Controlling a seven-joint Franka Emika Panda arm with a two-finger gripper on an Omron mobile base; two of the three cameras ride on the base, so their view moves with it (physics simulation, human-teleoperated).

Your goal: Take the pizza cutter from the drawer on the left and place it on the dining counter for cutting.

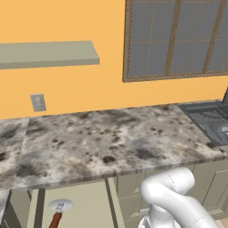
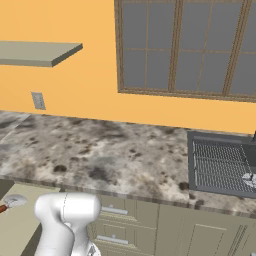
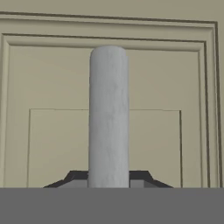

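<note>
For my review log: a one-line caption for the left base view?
Pizza cutter lies in the open drawer below the marble wall counter.

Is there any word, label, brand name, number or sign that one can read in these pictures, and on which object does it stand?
None: no readable text stands on anything here.
The wall outlet is a blank grey plate.
The pizza cutter in the open drawer bears no visible mark.
The cabinet panel and the silver bar handle in the hand view are plain.
</note>
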